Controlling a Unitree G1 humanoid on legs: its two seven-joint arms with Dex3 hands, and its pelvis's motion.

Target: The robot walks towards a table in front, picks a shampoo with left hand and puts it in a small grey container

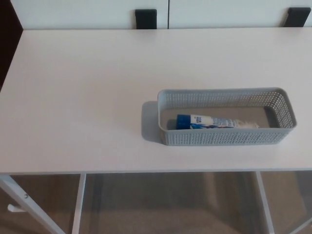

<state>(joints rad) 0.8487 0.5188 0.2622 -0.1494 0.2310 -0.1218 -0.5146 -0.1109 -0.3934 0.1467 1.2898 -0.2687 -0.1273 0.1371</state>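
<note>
Shampoo tube point(217, 122) lies flat on the bottom of the grey mesh container point(224, 138), close along its near wall. Container stands on the white bench point(87, 97), right of centre, long side parallel to the bench's near edge and just back from it. Its right end is near the picture's right border. Bench surface left of the container and behind it, up to the far edge, is open. At the far edge: two dark blocks, one point(146, 19) near the middle, one point(298, 16) at far right. Below the near edge, white bench legs point(29, 202) and beige floor point(165, 204) show. Left robot hand and right robot hand: neither shows in the head view, so open or closed cannot be told. Tube long axis runs left to right, in line with the container's long axis. Blue cap end points to picture left, white tail end to picture right. Tube stops short of both end walls.
</note>
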